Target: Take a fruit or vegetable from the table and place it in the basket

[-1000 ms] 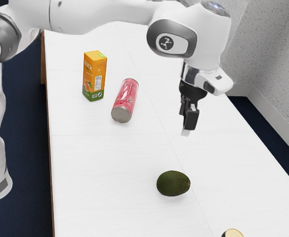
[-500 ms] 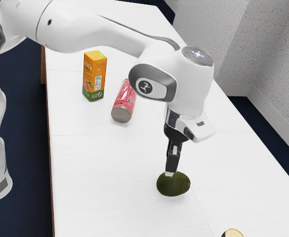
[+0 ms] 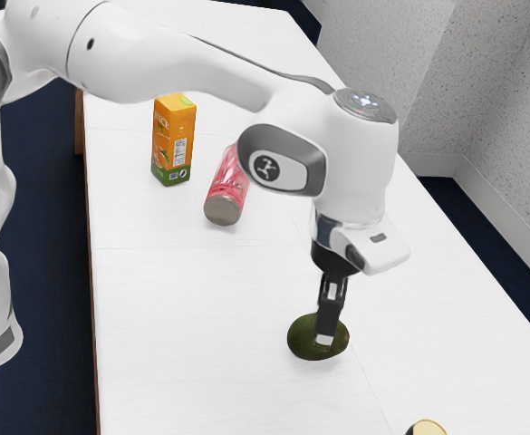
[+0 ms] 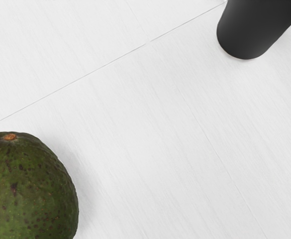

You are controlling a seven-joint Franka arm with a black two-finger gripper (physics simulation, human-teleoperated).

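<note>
Avocado (image 3: 300, 339) = the task's item; it's on the desk (image 3: 183, 308), not in any basket, lying on its side. Hand (image 3: 324, 340) is right down at it, pointing down w/ a slight tilt, its lower end overlapping the avocado in the exterior view. Can't tell if the hand's wide, narrow or gripping; contact w/ the fruit is unclear too.

Wrist view: avocado's dk green & bumpy w/ darker specks, small orange-brown stem spot at one end, part of it cut off by the picture's edge. Well apart from it, a smooth black thing (image 4: 257, 30) w/ a rounded end, also cut off. Thin seams run across the white desk.

Exterior view: juice carton (image 3: 172, 145), orange & green, stands upright toward the far end. Just beside it, a pink/red can (image 3: 226, 190) lies w/ its silver end showing, partly hidden by the white arm (image 3: 174, 54). At the btm edge, nearer the exterior view's right, there's a round cream-topped thing (image 3: 428, 429), mostly cut off. Bkgd: dk blue floor (image 3: 47, 208), speckled gray wall (image 3: 505, 100).
</note>
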